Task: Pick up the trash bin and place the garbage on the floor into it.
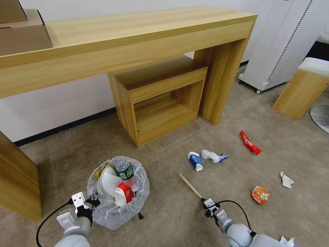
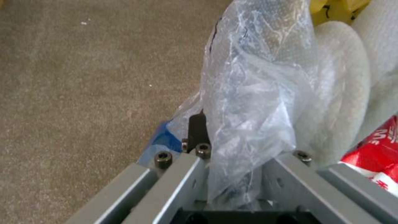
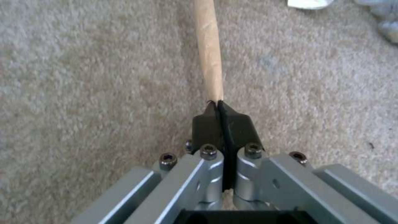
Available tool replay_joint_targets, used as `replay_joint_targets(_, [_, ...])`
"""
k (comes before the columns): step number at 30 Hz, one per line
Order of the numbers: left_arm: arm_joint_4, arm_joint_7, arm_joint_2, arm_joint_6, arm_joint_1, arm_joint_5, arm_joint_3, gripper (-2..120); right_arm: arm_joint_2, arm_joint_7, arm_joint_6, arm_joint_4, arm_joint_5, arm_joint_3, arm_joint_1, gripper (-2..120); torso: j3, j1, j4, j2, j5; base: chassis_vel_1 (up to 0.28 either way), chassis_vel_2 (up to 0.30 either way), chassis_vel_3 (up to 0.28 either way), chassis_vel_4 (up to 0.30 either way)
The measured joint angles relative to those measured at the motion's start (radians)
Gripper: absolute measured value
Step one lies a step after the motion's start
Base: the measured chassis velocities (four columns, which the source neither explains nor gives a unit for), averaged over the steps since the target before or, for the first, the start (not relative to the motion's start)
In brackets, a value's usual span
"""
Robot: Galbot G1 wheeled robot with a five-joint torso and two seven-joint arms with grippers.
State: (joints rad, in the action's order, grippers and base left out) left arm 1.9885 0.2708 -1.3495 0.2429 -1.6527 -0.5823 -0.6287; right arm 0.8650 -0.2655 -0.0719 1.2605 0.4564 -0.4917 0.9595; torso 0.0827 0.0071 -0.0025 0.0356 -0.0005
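The trash bin (image 1: 118,197), lined with a crinkled clear bag (image 2: 253,93), stands on the beige floor (image 1: 171,212) at the lower left. It holds a green-labelled bottle (image 1: 125,171), white foam dishes and a red wrapper (image 2: 379,146). My left gripper (image 1: 89,202) (image 2: 232,137) is shut on the bin's bagged rim. My right gripper (image 1: 206,203) (image 3: 217,107) is shut on one end of the wooden stick (image 1: 189,185) (image 3: 209,56), which points away over the carpet. Garbage on the floor: a blue-white cup (image 1: 195,160), tissue (image 1: 210,156), a red wrapper (image 1: 250,142), an orange wrapper (image 1: 260,195) and a paper scrap (image 1: 286,180).
A long wooden table (image 1: 130,31) with a small shelf unit (image 1: 161,99) under it stands behind the litter. Its left leg (image 1: 17,178) is close beside the bin. A white appliance (image 1: 277,41) and a wooden stool (image 1: 305,89) are at the right.
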Motion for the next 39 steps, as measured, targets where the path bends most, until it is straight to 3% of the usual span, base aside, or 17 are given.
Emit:
replay_joint_targets(12, [0.001,-0.001,-0.003,0.0,-0.001,0.003,-0.003,1,-0.025,-0.004,-0.009,0.102,0.023,0.026,0.002,0,0.0,0.0,0.0,0.0,-0.0003,0.0,0.0,0.0,0.0])
replay_joint_targets(16, [-0.001,-0.001,0.002,0.001,0.003,-0.001,-0.005,1,-0.05,0.012,-0.075,0.19,0.032,0.051,-0.002,0,0.0,0.0,-0.0001,0.0,-0.0003,0.0,0.0,0.0,0.0])
replay_joint_targets(23, [-0.002,0.002,0.005,0.004,0.01,-0.004,-0.003,1,-0.093,0.033,-0.088,0.412,0.051,0.061,-0.03,0,0.0,0.0,0.0001,0.0,-0.0002,0.0,0.0,0.0,0.0])
replay_joint_targets(29, [-0.002,0.005,0.008,0.007,0.017,-0.009,-0.001,1,-0.117,0.089,-0.097,0.568,0.073,0.028,-0.095,0,0.0,0.0,0.0,0.0,-0.0003,0.0,0.0,0.0,0.0])
replay_joint_targets(39, [-0.001,0.008,0.008,0.012,0.025,-0.012,0.004,1,-0.097,0.205,-0.182,0.614,0.123,-0.094,-0.247,0,0.0,0.0,0.0,0.0,-0.0003,0.0,0.0,0.0,0.0])
